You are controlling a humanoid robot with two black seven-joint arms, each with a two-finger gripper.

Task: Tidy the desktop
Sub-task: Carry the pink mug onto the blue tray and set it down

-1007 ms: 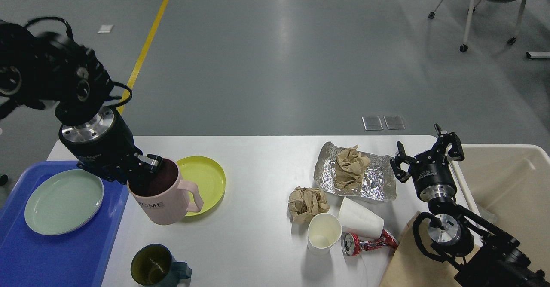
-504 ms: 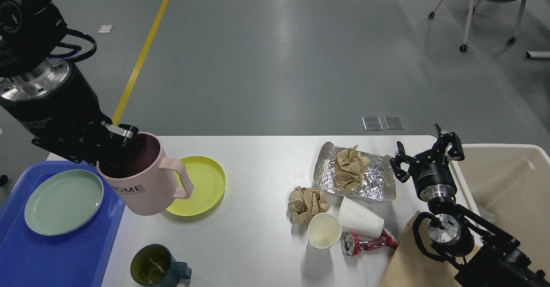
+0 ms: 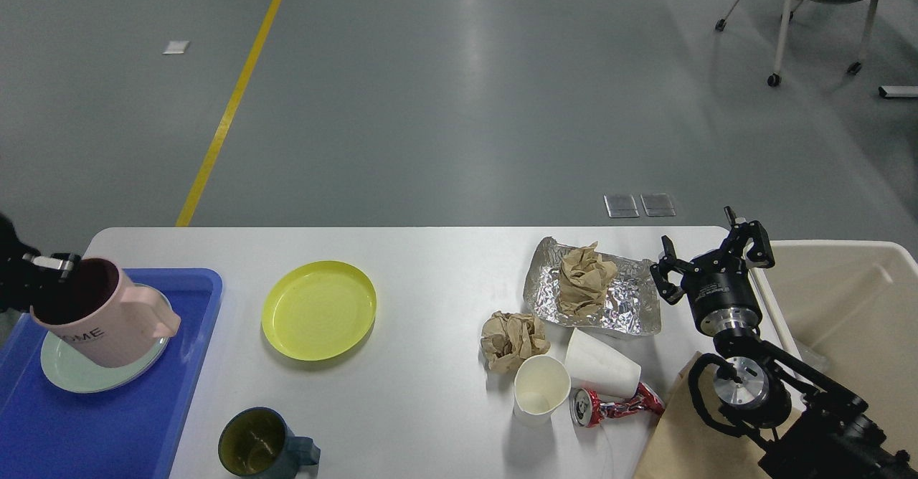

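The white desktop (image 3: 430,285) holds dishes on the left and litter on the right. At the far left edge my left gripper (image 3: 44,272) is shut on the rim of a pink mug (image 3: 107,325), one finger inside and one outside. The mug tilts over a pale green plate (image 3: 75,377) on the blue tray (image 3: 107,429); I cannot tell whether it touches the plate. My right gripper (image 3: 710,255) stands open with nothing in it at the right end of the desktop, beside a foil sheet (image 3: 617,307).
A yellow plate (image 3: 319,309) and a dark green mug (image 3: 258,443) sit left of centre. Crumpled brown paper (image 3: 587,271) lies on the foil, another wad (image 3: 510,339) beside it. Two paper cups (image 3: 540,386), a crushed red can (image 3: 609,406), a brown bag (image 3: 681,439), and a cream bin (image 3: 846,321) are at right.
My left arm has carried the pink mug from beside the yellow plate leftward to above the green plate on the tray. The right arm has not moved.
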